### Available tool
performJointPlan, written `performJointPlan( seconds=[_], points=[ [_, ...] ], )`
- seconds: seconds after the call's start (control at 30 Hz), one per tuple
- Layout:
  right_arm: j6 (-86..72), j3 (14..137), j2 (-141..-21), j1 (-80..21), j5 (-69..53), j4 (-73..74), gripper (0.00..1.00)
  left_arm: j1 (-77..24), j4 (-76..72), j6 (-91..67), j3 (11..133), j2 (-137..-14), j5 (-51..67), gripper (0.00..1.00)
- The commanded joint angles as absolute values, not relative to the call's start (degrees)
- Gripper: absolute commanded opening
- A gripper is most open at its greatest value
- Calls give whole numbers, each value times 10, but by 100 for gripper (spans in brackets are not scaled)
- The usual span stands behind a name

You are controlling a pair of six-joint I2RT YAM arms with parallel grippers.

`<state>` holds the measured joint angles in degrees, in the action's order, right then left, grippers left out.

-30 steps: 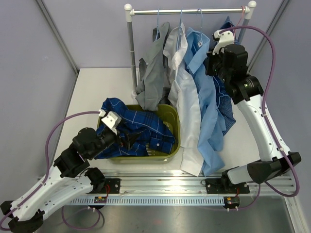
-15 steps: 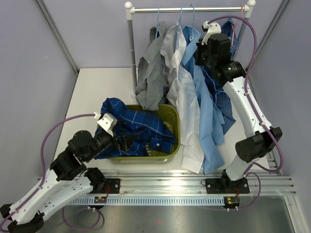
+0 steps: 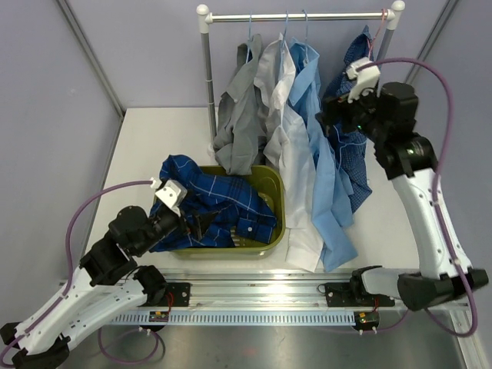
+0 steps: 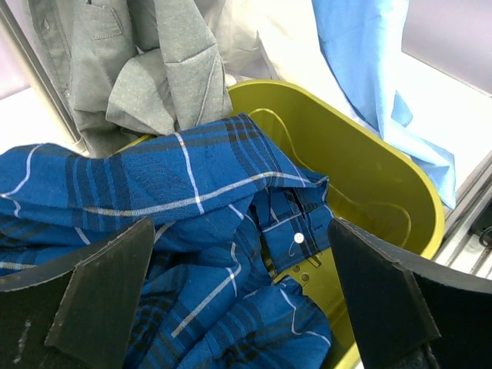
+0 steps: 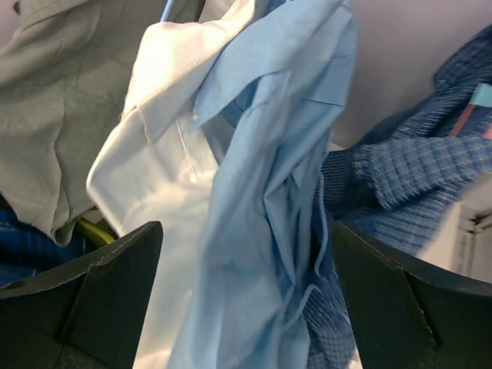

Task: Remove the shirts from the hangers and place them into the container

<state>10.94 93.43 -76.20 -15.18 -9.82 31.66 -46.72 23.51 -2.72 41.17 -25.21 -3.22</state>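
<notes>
The dark blue windowpane-check shirt lies bunched in the olive-green container, spilling over its left rim. My left gripper is open just above it, holding nothing. On the rail hang the grey shirt, white shirt and light blue shirt on light-blue hangers. The navy small-check shirt hangs apart on a pinkish hanger. My right gripper is open, facing the light blue shirt without gripping it.
The silver rail with white knobs spans the back on a left post. The white table lies left of the container. An aluminium mounting rail runs along the near edge. Grey walls close in both sides.
My right gripper has opened and is still up near the rail. The light blue shirt's hanger now sits further left. The left arm has barely moved.
</notes>
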Motion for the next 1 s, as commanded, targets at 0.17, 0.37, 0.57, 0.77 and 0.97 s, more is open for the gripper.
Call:
performJointPlan(
  seconds=[0.17,0.37,0.57,0.77,0.97],
  points=[
    [176,838,-618,-70,-201,409,93,-466,183,-7,421,-289,-12,99],
    [37,698,-612,140,-371,368,78,-465,179,-4,408,-280,-10,99],
    [-31,541,-621,186,-516,153,56,-465,182,-4,406,-279,-7,99],
    [-75,497,-697,185,-506,13,52,-465,181,-4,396,-269,-11,99],
    [-78,494,-767,177,-490,-90,49,-465,182,-7,395,-268,-12,99]
  ],
)
